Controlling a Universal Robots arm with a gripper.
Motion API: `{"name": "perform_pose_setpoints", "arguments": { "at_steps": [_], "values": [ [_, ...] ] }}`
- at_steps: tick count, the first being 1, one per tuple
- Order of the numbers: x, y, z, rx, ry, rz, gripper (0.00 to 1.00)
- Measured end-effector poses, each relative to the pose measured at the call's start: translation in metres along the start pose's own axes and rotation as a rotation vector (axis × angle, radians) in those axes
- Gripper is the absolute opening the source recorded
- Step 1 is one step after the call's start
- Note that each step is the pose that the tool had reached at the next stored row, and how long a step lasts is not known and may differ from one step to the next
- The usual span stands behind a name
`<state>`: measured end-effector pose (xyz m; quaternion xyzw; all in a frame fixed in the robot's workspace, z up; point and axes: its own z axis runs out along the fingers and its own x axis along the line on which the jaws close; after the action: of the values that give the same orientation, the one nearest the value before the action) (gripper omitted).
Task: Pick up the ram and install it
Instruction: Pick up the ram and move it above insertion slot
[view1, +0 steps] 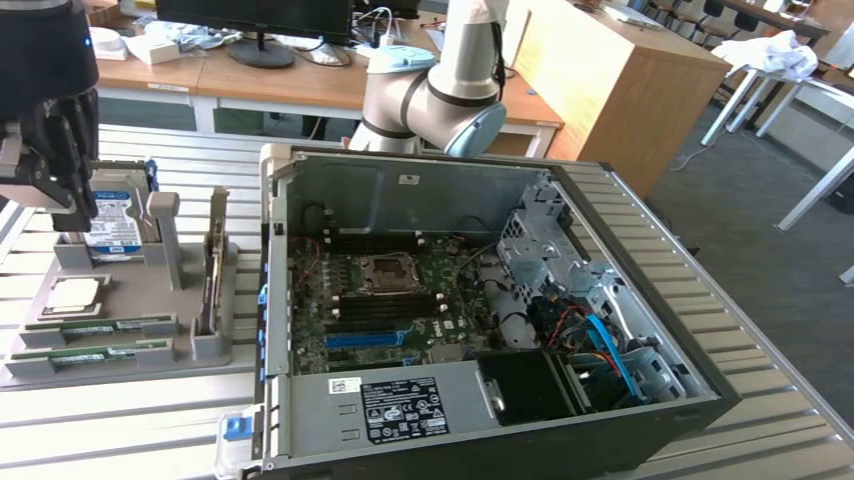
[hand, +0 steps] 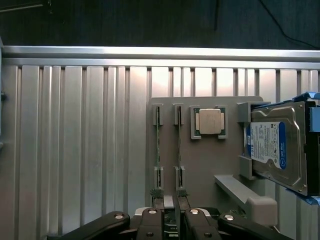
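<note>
The gripper (view1: 60, 205) hangs high over the near side of the grey holder (view1: 120, 372) at the exterior view's left, above the ram sticks. It is well clear of the ram. Its jaws are released, with a narrow gap between them and nothing in it. Both sticks stand on edge in parallel slots of the holder. The inner ram stick (view1: 100, 325) sits just beside the CPU (view1: 74, 292), and the outer ram stick (view1: 94, 352) runs along the holder's front edge. In the wrist view the gap of the jaws lines up between the two sticks, just past their ends. Beyond the outer stick there is bare slatted tabletop (view1: 134, 430) as far as the tabletop's rail, so that side is open. On the other side the holder's tall posts (view1: 214, 270) stand between the sticks and the side wall of the computer case (view1: 400, 190), which rises just beside the holder. The case lies open upward. Inside it, the motherboard (view1: 400, 300) is flat on the bottom, with long slots (view1: 367, 338) near its middle, the case walls all round and cables at the exterior view's right. The robot arm (view1: 447, 95) bends behind the case's far wall.
</note>
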<state>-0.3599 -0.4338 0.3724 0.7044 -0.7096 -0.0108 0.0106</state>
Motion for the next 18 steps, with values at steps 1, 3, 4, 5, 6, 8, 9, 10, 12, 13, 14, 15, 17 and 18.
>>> {"name": "perform_pose_setpoints", "arguments": {
  "at_steps": [1, 3, 4, 5, 6, 8, 9, 10, 12, 13, 14, 15, 17, 18],
  "values": [
    [0.000, 0.0000, 0.0002, 0.0002, -0.0002, 0.000, 0.24],
    [0.000, 0.0000, 0.0002, 0.0002, -0.0002, 0.000, 0.25],
    [0.000, 0.0000, 0.0002, 0.0003, -0.0002, 0.000, 0.25],
    [0.000, 0.0000, 0.0002, 0.0002, -0.0002, 0.000, 0.31],
    [0.000, 0.0000, 0.0002, 0.0003, -0.0002, 0.000, 0.31],
    [0.000, 0.0000, 0.0015, 0.0007, -0.0005, 0.000, 0.31],
    [0.000, -0.0001, 0.0024, 0.0006, -0.0003, 0.000, 0.31],
    [0.000, -0.0001, 0.0036, 0.0008, -0.0002, 0.000, 0.31],
    [0.000, -0.0002, 0.0066, 0.0013, -0.0002, 0.000, 0.31],
    [0.000, -0.0002, 0.0080, 0.0014, -0.0002, 0.000, 0.31],
    [0.000, -0.0003, 0.0094, 0.0016, -0.0003, -0.001, 0.31],
    [0.000, -0.0003, 0.0109, 0.0017, -0.0002, -0.001, 0.31],
    [0.000, -0.0004, 0.0134, 0.0018, -0.0002, -0.001, 0.31],
    [0.000, -0.0004, 0.0146, 0.0018, -0.0003, -0.002, 0.31]
  ]
}}
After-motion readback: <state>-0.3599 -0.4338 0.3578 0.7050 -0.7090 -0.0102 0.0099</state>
